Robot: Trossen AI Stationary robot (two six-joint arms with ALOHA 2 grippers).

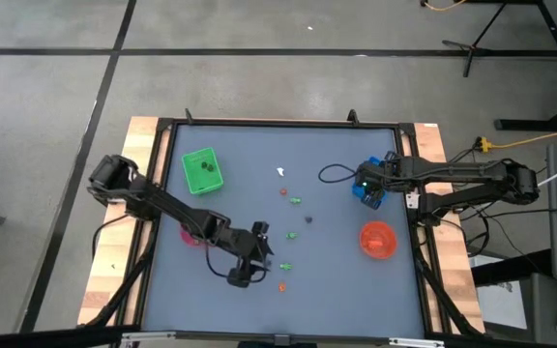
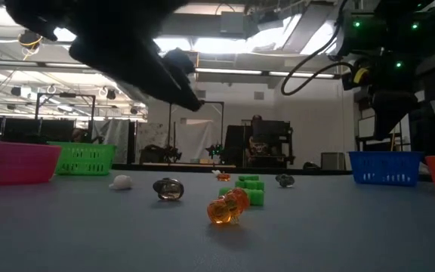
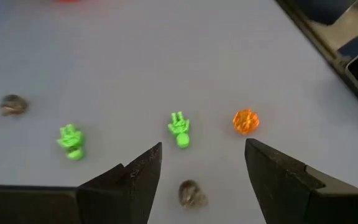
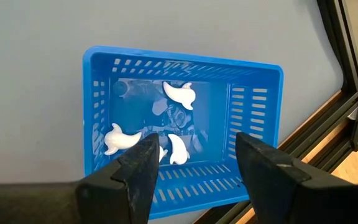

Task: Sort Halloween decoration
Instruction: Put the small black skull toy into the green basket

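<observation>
Grey-blue matte surface (image 1: pixel 249 145) is carrying the scattered tiny plastic Halloween figures (image 3: pixel 179 129), mostly around its middle and front: green, orange and dark ones. Left gripper (image 3: pixel 202 169) is hovering over them with jaws half open, a small dark figure (image 3: pixel 192 194) lying on the surface below them. Right gripper (image 4: pixel 192 163) is hanging over the blue square plastic basket (image 4: pixel 253 106) holding white ghost figures (image 4: pixel 180 94), jaws apart, gripping nothing.
</observation>
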